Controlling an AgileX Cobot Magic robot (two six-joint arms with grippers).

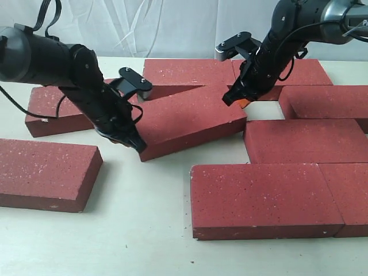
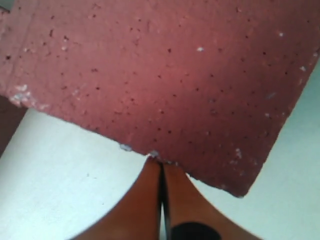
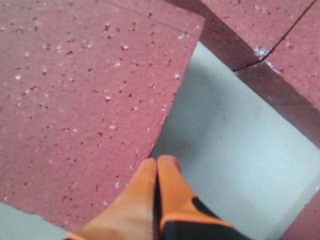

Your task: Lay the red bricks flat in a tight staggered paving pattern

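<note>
The front brick (image 1: pixel 264 195) is one of nine red bricks (image 1: pixel 305 141); left gripper (image 1: pixel 138 145) and right gripper (image 1: pixel 234 99), jaws pressed together, stand at the skewed brick's (image 1: pixel 190 121) ends.

Front-right brick (image 1: pixel 348 198) cut by the picture's edge, back-left brick (image 1: pixel 49 109) partly hidden behind left arm (image 1: pixel 40 57)

1. Right arm (image 1: pixel 339 14), at 2 o'clock in the exterior view: a white mark, perhaps the start of a letter, is cut off by the frame edge and cannot be read.
2. Bricks (image 1: pixel 261 195): only white flecks, with no text, labels or numbers.
</note>
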